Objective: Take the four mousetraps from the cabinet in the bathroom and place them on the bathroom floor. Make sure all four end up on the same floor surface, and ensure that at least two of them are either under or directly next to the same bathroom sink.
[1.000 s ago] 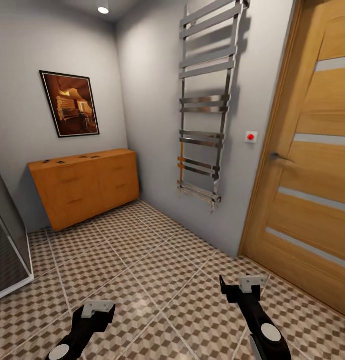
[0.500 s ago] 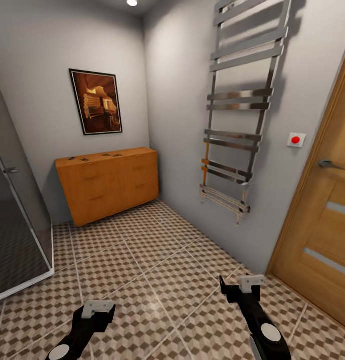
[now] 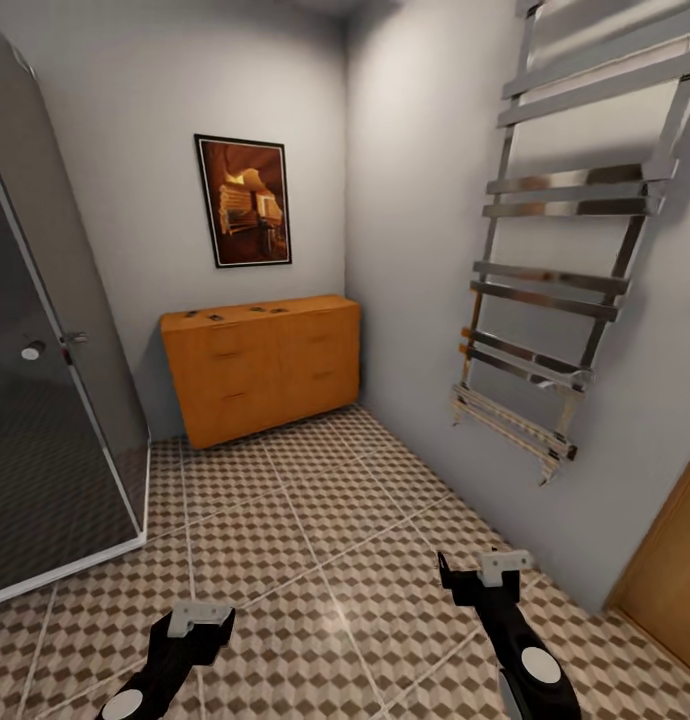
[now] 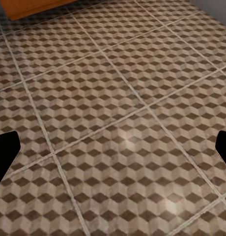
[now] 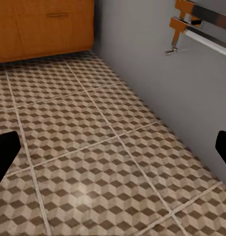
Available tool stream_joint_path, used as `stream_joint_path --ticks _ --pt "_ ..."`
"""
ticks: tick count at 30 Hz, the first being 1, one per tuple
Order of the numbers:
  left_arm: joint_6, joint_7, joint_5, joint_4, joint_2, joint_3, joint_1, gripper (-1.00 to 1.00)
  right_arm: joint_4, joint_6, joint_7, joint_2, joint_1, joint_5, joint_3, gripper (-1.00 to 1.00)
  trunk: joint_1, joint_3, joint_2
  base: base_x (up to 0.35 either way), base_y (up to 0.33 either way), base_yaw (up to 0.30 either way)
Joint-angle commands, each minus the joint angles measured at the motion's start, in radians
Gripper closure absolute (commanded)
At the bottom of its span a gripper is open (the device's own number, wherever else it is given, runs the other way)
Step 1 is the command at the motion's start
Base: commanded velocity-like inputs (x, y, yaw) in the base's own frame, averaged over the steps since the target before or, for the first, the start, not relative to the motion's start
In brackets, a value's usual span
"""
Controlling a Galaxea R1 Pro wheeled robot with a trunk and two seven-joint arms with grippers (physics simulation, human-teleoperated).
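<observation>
The orange-brown cabinet [image 3: 260, 365] stands against the far wall, below a framed picture. Several small dark mousetraps [image 3: 215, 318] lie on its top, too small to make out in detail. The bathroom floor [image 3: 315, 530] of cube-pattern tiles stretches from the cabinet to me. My left gripper [image 3: 198, 622] [image 4: 113, 157] and right gripper [image 3: 482, 578] [image 5: 113, 155] hover low over the tiles near me, far from the cabinet. Both are open with nothing between the fingers. A strip of the cabinet's front [image 5: 42, 27] appears in the right wrist view. The bathroom sink is out of view.
A dark glass shower enclosure [image 3: 45, 400] fills the left side. A chrome towel radiator [image 3: 555, 300] juts from the right wall, and its lower bars [image 5: 201, 22] are close to the right arm. A wooden door's edge [image 3: 670, 590] is at the lower right.
The camera has swung left: cabinet, picture and radiator shifted right in the picture, the door nearly left it, and the shower came further in. Both arms keep their pose.
</observation>
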Motion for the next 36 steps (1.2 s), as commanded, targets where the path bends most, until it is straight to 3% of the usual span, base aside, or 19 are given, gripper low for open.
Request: stream_joint_path --ticks 1,21,36 --pt "0.005 -0.001 -0.001 -0.001 -0.002 0.0 -0.001 -1.0 -0.002 0.007 -0.002 0.0 0.0 0.01 0.001 -1.0 0.001 -0.001 -0.001 0.338 0.0 0.281" --pt "0.004 -0.001 -0.002 0.003 -0.006 0.0 0.0 -1.0 -0.002 0.007 -0.002 -0.001 0.0 0.01 0.001 -1.0 0.001 -0.001 -0.001 0.318 -0.045 0.283" --pt "0.004 0.002 -0.002 0.011 -0.006 -0.037 -0.001 -1.0 -0.002 0.007 -0.002 -0.001 0.0 0.01 0.001 -1.0 0.001 -0.001 -0.001 0.072 -0.186 0.283"
